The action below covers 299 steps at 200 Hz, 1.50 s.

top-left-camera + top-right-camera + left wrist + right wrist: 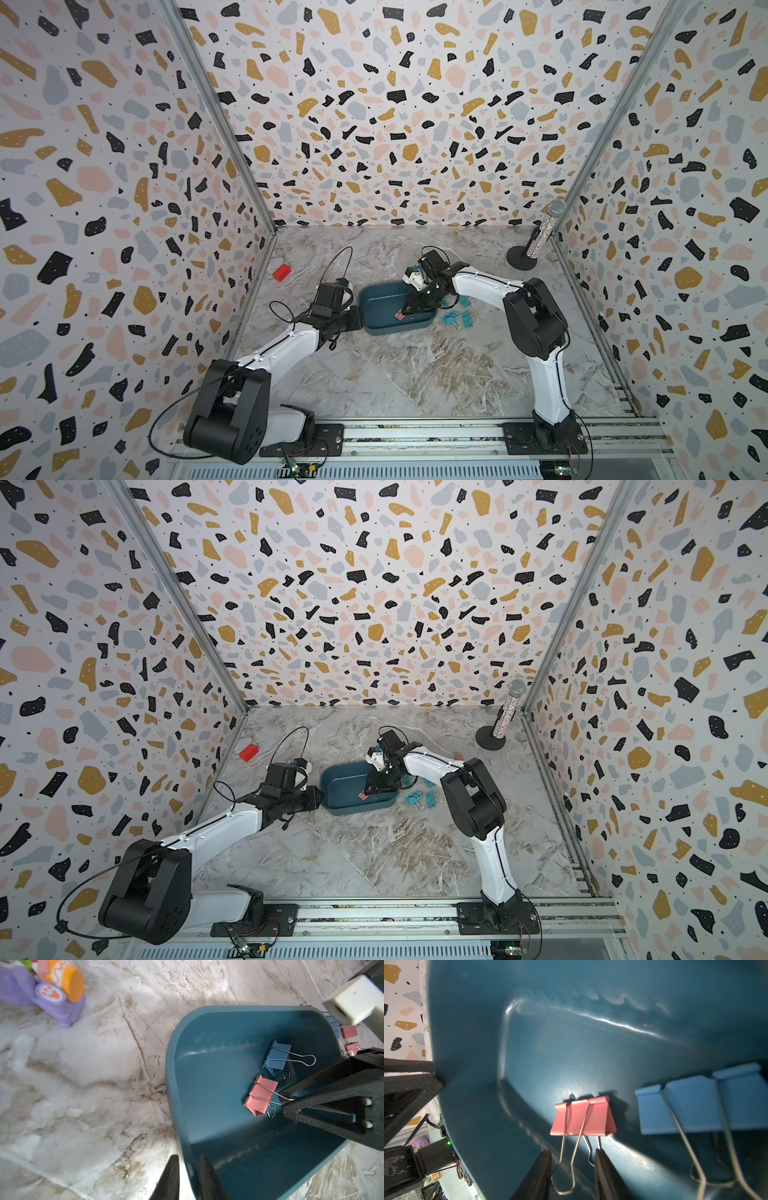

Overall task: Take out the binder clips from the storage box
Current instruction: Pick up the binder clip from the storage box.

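While the left gripper (pixel 188 1159) is clamped on the rim of the storage box (pixel 207 1059), 1 finger inside and 1 outside, the right gripper (pixel 572 1153) reaches into the box; its jaws stand part-open on either side of the wire handle of the pink binder clip (pixel 583 1118), not yet squeezing it; a blue binder clip (pixel 695 1105) lies just beside that gripper; teal binder clips (pixel 455 318) lie to the right of it, outside the box.
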### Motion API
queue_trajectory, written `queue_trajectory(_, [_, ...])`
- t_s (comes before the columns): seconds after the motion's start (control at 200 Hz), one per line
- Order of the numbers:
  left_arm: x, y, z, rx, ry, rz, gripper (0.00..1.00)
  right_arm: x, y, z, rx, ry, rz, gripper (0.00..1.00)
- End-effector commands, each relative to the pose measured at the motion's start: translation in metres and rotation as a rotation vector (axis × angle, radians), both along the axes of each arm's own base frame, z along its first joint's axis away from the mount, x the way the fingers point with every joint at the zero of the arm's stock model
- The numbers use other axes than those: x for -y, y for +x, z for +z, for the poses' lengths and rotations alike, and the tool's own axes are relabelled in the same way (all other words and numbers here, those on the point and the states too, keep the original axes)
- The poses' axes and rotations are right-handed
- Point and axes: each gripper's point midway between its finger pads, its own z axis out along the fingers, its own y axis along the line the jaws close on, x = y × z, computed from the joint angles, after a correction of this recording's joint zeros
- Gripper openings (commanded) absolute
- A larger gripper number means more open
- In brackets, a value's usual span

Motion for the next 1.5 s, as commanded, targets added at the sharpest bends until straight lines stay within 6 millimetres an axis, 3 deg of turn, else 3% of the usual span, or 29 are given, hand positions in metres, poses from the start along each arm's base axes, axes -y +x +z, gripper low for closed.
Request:
queue_trajectory(0.0, [-0.001, 0.001, 0.003, 0.016, 0.011, -0.003, 0.21, -0.007, 0.004, 0.014, 0.020, 0.020, 0.001, 0.37])
queue_trajectory(1.121, [-0.001, 0.001, 0.004, 0.018, 0.013, -0.003, 0.21, 0.003, 0.014, 0.026, 0.104, -0.058, 0.032, 0.06])
queue_trajectory(1.492, [-0.001, 0.001, 0.003, 0.018, 0.015, -0.002, 0.21, -0.003, 0.016, 0.070, 0.160, 0.024, 0.036, 0.00])
